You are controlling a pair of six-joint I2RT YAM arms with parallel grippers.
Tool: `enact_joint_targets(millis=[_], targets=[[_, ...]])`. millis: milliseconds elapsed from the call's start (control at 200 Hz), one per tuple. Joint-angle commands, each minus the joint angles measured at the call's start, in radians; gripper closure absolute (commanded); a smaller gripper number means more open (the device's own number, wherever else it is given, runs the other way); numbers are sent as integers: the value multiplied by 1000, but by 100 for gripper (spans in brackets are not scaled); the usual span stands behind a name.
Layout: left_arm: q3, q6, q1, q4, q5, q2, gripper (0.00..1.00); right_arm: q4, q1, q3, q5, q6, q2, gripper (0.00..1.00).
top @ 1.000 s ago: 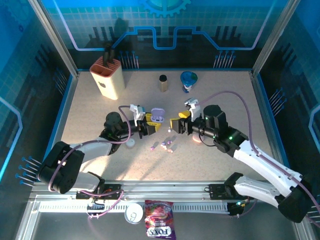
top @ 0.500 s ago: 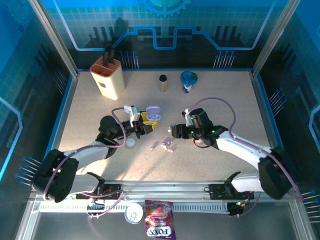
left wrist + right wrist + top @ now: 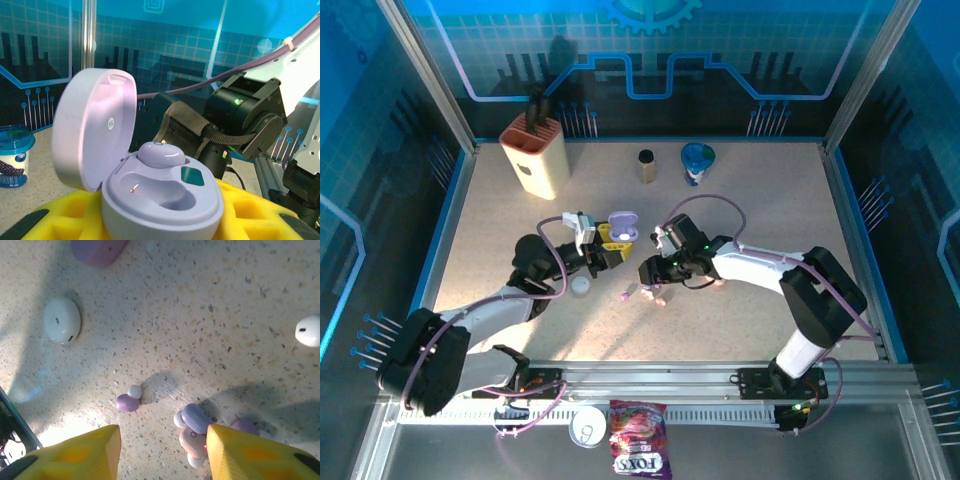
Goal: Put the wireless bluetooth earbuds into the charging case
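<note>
The right hand hangs with jaws wide apart over the bench, the clustered earbuds close by one finger. Shift sideways to centre the lilac one before closing, or the pink neighbour may come too. That bud lies flat, long axis diagonal. The left hand clamps the charging case, lid upright, wells facing up, one vacant

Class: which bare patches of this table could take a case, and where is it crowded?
Free: the table right of the blue cup, beyond the right arm; also between the knife block and the left arm. Crowded: the middle, where the earbuds, white case, left gripper and right gripper meet.
</note>
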Motion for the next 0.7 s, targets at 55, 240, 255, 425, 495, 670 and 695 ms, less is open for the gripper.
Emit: enact_joint_targets(millis=[55,240,255,425,495,670,695], targets=[[-18,15,9,-13,-10,-35,69,4,24,-7,-26,57,37,53],[-16,18,9,-15,-11,-36,69,17,47,-15,-24,78,71,53],[-16,17,9,-15,-10,-36,69,17,47,-17,-22,81,71,53],[-19,17,10,-18,-10,-35,69,25,50,-19,-19,88,84,53],[-19,18,9,-17,-10,-34,69,29,51,-13,-20,91,97,53],[-20,19,10,-18,-12,-34,69,27,47,21,-2,83,125,53],[-21,18,10,-19,-12,-34,69,27,47,28,-2,83,130,53]])
